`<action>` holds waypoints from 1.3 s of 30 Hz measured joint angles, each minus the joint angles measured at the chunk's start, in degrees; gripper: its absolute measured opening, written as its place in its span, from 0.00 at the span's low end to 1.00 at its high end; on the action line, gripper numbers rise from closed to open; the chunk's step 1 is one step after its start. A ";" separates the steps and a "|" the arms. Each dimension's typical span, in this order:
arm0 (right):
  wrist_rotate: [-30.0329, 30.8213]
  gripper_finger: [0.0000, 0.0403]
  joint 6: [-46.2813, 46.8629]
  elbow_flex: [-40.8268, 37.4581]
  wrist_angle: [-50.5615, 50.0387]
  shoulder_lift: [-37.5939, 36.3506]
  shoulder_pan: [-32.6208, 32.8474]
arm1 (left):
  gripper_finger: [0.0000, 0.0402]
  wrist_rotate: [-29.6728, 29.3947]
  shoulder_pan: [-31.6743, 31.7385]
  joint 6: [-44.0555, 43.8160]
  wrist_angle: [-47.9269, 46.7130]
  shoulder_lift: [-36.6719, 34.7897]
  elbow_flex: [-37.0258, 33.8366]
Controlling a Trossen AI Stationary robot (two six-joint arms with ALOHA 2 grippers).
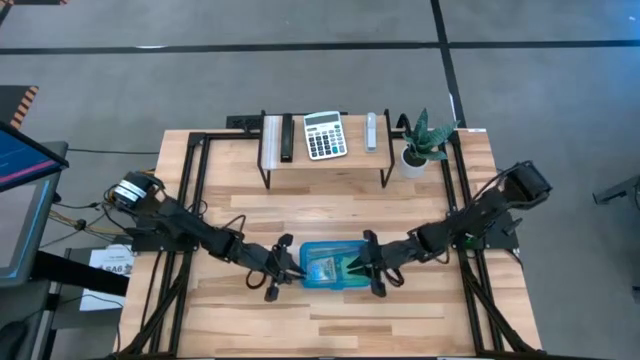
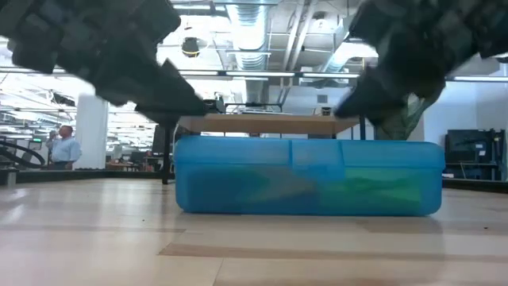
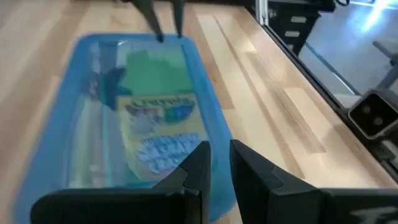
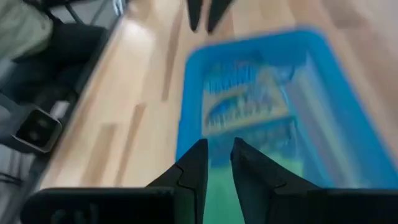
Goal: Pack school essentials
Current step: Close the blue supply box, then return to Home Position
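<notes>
The left hand (image 1: 284, 272) is at the left end of the blue box (image 1: 333, 266), at about nine o'clock from the box's middle. Its two dark fingers (image 3: 198, 168) sit close together with only a thin gap, and nothing is between them. The tips hang just over the box's near rim. I think it is moving away from the box, now that the lid is down.

The right hand (image 1: 368, 265) is at the other end, at about three o'clock. Its fingers (image 4: 198, 165) are also a little apart, and I see nothing in them. They reach over the rim on that side. So the two hands face each other with the box between them.

The blue box lies flat in the middle of the worktop (image 1: 330, 200). Inside it the crayon box (image 3: 163, 134) lies flat, yellow and green, and the lime-green pad (image 3: 155, 78) lies next to it, toward the right hand's end. Other small things in there are too blurry to name. From the low view the box looks shut flat, but I cannot tell if the lid is clicked tight.

At twelve o'clock, on a small wooden shelf with a black frame (image 1: 325, 160), is the calculator (image 1: 325, 135). The green plant (image 1: 425, 140) stands beside it. Both are well apart from the box, because they are not meant to be packed.
</notes>
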 joint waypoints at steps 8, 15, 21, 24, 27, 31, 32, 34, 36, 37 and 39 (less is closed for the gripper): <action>0.62 0.24 -8.71 0.16 -3.98 -11.76 -0.14 | 0.12 -1.33 3.36 5.27 -2.01 -9.92 0.08; 1.01 0.24 -16.31 0.16 -4.96 -22.34 -1.14 | 0.12 -1.81 9.06 13.69 -2.30 -19.97 0.06; 1.01 0.24 -22.27 0.16 -12.46 -33.34 -1.05 | 0.12 -1.38 11.76 19.78 -2.84 -32.54 -0.14; 3.18 0.24 -23.79 0.17 -17.02 -38.51 -1.07 | 0.11 -1.11 12.45 20.86 -7.15 -39.62 -0.98; 5.96 0.24 -24.30 -1.16 -20.04 -43.12 -1.05 | 0.07 -2.08 12.50 21.62 -12.19 -47.63 -2.65; 8.22 0.24 -26.52 -5.20 -20.70 -50.05 -1.13 | 0.01 -3.27 12.51 21.58 -13.30 -57.02 -6.99; 9.31 0.24 -27.10 -6.31 -20.83 -51.98 -1.30 | 0.01 -3.95 12.67 21.42 -13.53 -58.78 -8.16; 11.29 0.24 -27.99 -8.62 -20.68 -55.86 -2.20 | 0.01 -5.23 12.83 20.81 -13.74 -61.61 -10.66; 11.71 0.24 -28.42 -10.76 -20.76 -59.62 -3.70 | 0.00 -6.15 13.11 19.69 -14.21 -64.40 -13.03; 11.72 0.24 -28.53 -11.83 -20.75 -61.56 -4.53 | 0.00 -6.34 13.18 19.52 -14.07 -65.54 -14.03; 11.66 0.24 -28.79 -13.99 -21.53 -65.90 -6.12 | 0.00 -6.38 13.54 19.52 -14.13 -67.86 -15.99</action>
